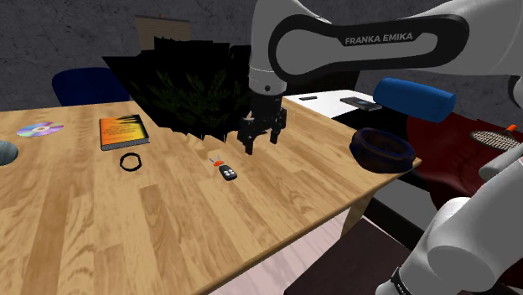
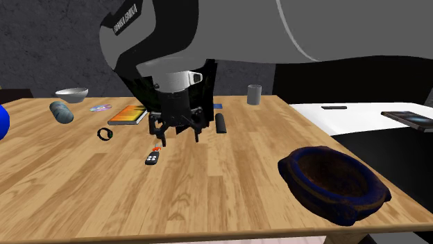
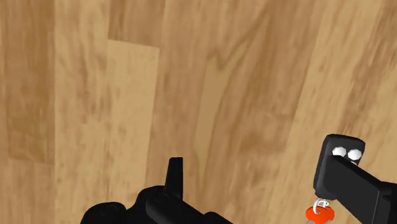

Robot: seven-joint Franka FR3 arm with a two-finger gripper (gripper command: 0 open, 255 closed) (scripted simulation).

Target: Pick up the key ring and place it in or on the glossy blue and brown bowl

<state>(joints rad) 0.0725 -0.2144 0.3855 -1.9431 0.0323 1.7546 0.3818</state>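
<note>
The jaws are standing released, spread wide and grasping nothing. They are hanging a little above the bench (image 1: 168, 230), just beside the key ring (image 1: 227, 173) and not over it. In the wrist view the key ring (image 3: 347, 181), a black fob with a small orange tag, is lying flat on the wood, off to one side of the jaws and not between them.

The step in hand seems to be the approach. To do it well, the jaws are needing a short sideways shift until the fob is sitting squarely in the gap. They would then need hardly any turn to straddle its narrow width. A descent almost to the wood should follow, since the fob is thin and a high closure would likely be skating over it.

Near the key ring on its other side, a black band (image 1: 130, 161) is resting on the bench. An orange book (image 1: 124, 131) is lying beyond that.

Well apart from the key ring, at the bench's corner, the blue and brown bowl (image 2: 298, 181) is sitting upright and looking empty, so it is giving a broad target for the drop.

Farther from the key ring, a grey cup (image 2: 254, 94) and a pale bowl (image 2: 71, 93) are standing near the back edge. I cannot tell what is in either.
</note>
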